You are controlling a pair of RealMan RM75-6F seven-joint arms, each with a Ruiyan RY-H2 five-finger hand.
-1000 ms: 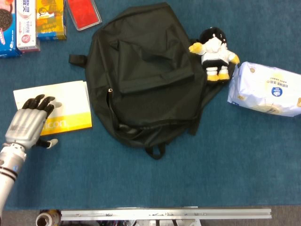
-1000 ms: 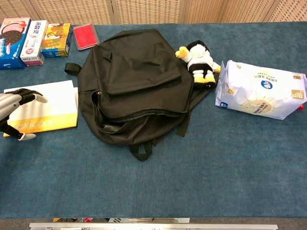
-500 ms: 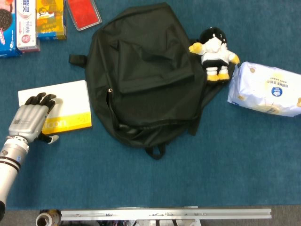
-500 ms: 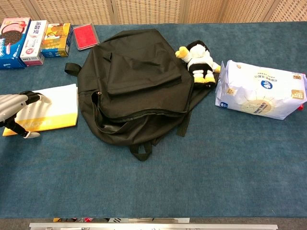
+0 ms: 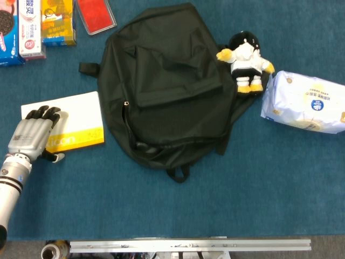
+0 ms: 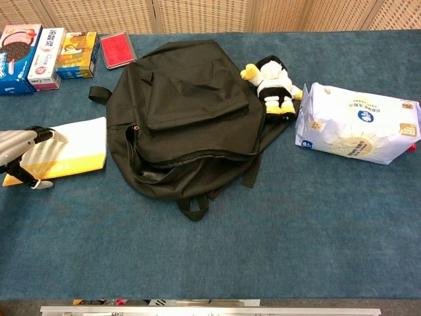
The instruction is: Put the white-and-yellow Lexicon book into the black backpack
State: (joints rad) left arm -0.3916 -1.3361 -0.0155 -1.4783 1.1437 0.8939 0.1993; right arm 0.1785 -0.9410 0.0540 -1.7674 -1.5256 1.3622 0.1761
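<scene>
The white-and-yellow Lexicon book lies on the blue cloth left of the black backpack. My left hand is open at its left end, fingers over the cover and thumb at the near edge. In the chest view the book looks tilted, its left end down on the table under the hand. The backpack lies flat, with its zipper gaping along the near side. My right hand does not show in either view.
A black-and-white plush toy leans on the backpack's right side, and a white wipes pack lies beyond it. Snack boxes and a red case sit at the far left. A metal rail runs along the table's front.
The hand has come down open at the book's left end. That end has shifted slightly right, and the book now looks tilted in the chest view.
</scene>
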